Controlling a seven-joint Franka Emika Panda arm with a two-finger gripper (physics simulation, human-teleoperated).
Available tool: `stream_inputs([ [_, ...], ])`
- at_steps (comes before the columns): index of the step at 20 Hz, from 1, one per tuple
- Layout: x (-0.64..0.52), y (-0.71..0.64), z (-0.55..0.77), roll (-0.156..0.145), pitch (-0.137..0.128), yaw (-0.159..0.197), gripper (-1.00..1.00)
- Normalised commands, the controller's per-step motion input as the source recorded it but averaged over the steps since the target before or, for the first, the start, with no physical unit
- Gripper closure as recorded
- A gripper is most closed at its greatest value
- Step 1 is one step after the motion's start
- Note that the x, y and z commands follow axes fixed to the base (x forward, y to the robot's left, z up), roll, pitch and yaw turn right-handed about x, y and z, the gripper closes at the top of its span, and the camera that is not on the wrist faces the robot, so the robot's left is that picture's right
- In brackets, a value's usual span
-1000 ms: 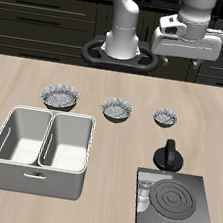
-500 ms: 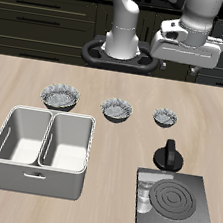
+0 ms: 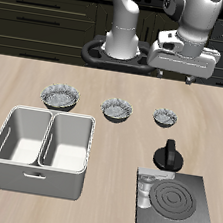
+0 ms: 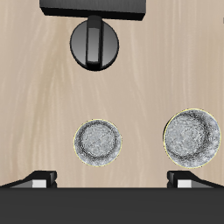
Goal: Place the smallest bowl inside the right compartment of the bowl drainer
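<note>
The smallest bowl [image 3: 165, 117] [image 4: 98, 141] stands upright on the wooden table, at one end of a row of three alike frilly grey bowls. My gripper [image 3: 180, 73] [image 4: 114, 178] hangs open and empty high above it, slightly farther back. The wrist view shows the fingers [image 4: 39, 179] spread wide with this bowl between their lines. The bowl drainer [image 3: 36, 171], a light grey tub with a middle wall, sits near the table's front edge, far from the gripper. Both of its bins are empty.
The mid-sized bowl [image 3: 117, 109] [image 4: 191, 137] is beside the smallest one, and the largest bowl [image 3: 60, 98] stands behind the drainer. A black knob [image 3: 168, 157] [image 4: 96, 44] and a black stove plate [image 3: 175, 204] lie nearer the front edge.
The gripper has dropped a little and shifted slightly toward the table's front, over the smallest bowl. The bowls and the drainer have not moved.
</note>
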Motion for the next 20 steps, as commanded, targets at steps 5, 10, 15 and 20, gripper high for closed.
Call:
stream_inputs([
  [5,-0.18,-0.04,-0.26,-0.020,-0.060,-0.013,-1.00],
  [10,-0.15,0.01,-0.24,0.023,-0.005,-0.020,-1.00],
  [15,-0.07,0.03,-0.25,0.005,0.000,-0.015,-1.00],
  [20,0.01,0.04,-0.25,0.005,0.020,-0.001,-1.00],
])
